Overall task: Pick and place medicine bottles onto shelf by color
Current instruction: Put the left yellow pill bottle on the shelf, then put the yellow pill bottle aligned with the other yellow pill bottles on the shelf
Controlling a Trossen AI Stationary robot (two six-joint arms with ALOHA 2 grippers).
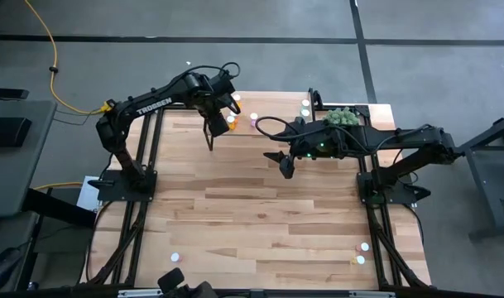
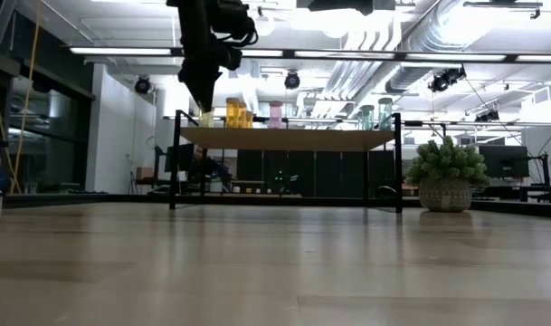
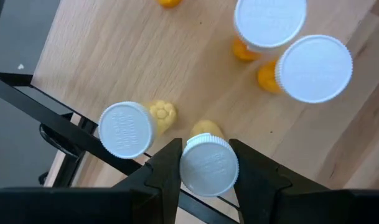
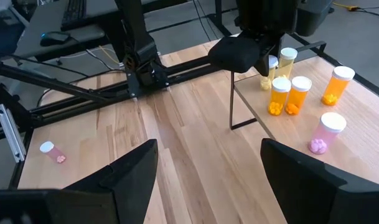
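Yellow white-capped cylindrical medicine bottle [image 3: 208, 163] upright on the small light-wood black-legged shelf [image 3: 114, 50], near its edge, pinched at the cap by left gripper [image 3: 205, 171]. Second yellow bottle [image 3: 128, 127] just beside; two orange bottles [image 3: 313, 67] farther along. Right gripper [image 4: 208, 168] spread wide, holding nothing, above the tabletop.

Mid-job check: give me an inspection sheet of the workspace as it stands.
Surface: wood table, mostly bare.
Job's things: shelf carries yellow, orange, pink and teal bottles; loose pink bottle lies on the table.
Clutter: plant beside the shelf.
Grippers: left gripper shut on yellow bottle above the shelf; right gripper open, empty, over the table.
Cables: yellow cable on the floor.
Surroundings: desks, monitors; a seated person behind the shelf.
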